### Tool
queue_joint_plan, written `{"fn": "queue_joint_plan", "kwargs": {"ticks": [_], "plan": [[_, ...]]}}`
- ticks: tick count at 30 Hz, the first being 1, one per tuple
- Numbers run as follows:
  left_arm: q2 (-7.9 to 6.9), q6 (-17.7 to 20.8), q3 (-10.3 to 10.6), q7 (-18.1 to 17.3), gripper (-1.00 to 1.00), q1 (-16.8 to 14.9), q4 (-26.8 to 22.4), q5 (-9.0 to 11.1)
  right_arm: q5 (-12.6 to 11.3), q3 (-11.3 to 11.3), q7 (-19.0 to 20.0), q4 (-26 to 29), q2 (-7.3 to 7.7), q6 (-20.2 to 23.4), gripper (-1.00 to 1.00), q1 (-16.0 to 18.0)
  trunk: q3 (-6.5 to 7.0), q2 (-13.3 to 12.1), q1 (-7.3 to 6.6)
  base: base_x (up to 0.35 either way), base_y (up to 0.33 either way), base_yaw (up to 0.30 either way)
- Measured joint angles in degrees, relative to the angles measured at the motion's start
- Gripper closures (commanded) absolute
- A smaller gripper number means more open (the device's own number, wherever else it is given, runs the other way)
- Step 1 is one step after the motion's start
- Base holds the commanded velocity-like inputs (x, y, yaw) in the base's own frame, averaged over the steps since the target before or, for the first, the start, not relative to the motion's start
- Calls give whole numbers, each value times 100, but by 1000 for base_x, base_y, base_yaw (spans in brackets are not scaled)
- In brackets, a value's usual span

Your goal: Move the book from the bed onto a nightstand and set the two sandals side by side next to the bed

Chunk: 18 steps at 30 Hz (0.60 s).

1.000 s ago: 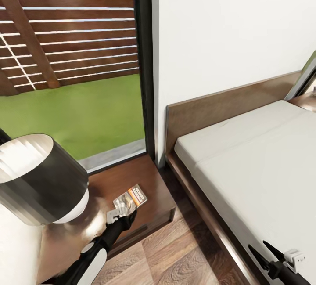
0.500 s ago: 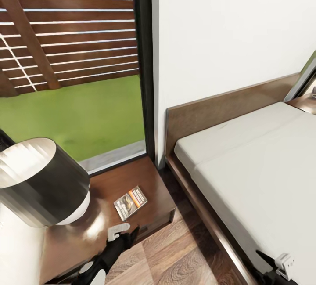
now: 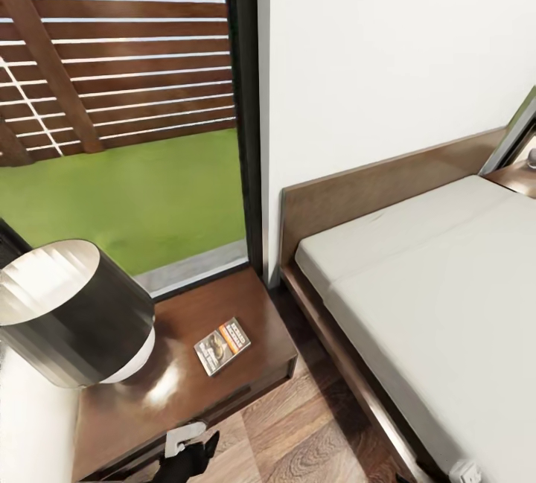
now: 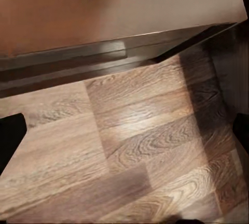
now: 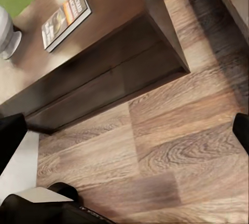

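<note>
Book (image 3: 222, 346) lies flat on the nightstand (image 3: 246, 297) beside the bed (image 3: 417, 282). Left claw (image 3: 190, 447) looks open and empty, though partly cropped. Sandals remain; a careless swing could knock the lamp (image 3: 71, 312).

White wall (image 3: 387, 51) seen behind a dark-brown headboard (image 3: 387, 178). Tall dark-framed window (image 3: 244, 96) set to its left; green lawn (image 3: 126, 193) and a slatted wooden fence (image 3: 126, 44) seen through it. Wood-plank floor (image 3: 313, 431), mid-brown, with a soft glare patch in the left wrist view. Lamp with dark shade (image 3: 71, 312) placed at the near left. Even, bright daylight.
</note>
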<state>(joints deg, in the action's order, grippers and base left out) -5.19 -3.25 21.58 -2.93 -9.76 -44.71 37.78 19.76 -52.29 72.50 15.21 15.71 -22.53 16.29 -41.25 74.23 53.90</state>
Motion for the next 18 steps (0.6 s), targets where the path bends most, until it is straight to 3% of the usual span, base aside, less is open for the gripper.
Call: {"fn": "queue_joint_plan", "kwargs": {"ticks": [5, 10, 11, 13, 14, 15, 18], "plan": [[24, -323, -3, -30, -100, 5, 913, 1, 18, 1, -96, -705, 17, -468, -100, 0, 90, -201, -110, 0, 0, 0], [47, -563, -4, -38, -100, 6, 1450, 2, 20, 7, -657, -967, 11, -625, -100, -65, 180, -401, -220, 0, 0, 0], [54, -668, -5, -38, -100, 7, 1724, 4, 36, 14, -1184, -1017, 4, -646, -100, -137, 197, -441, -242, 0, 0, 0], [61, -728, -3, -37, -100, 5, 1890, 2, 70, 9, -1618, -1037, -3, -654, -100, -160, 234, -522, -286, 0, 0, 0], [64, -825, -4, -37, -100, 6, 2083, 3, 183, 14, -2344, -1145, -24, -652, -100, -172, 251, -562, -308, 0, 0, 0], [65, -989, -5, -34, -100, 7, 2391, 5, 767, 48, -3648, -1550, -43, -657, -100, -181, 269, -602, -330, 0, 0, 0], [92, -1041, 0, -32, -100, 5, 2607, 2, 1221, 15, -4307, -1707, -49, -646, -100, -183, 323, -722, -396, 0, 0, 0]]}}
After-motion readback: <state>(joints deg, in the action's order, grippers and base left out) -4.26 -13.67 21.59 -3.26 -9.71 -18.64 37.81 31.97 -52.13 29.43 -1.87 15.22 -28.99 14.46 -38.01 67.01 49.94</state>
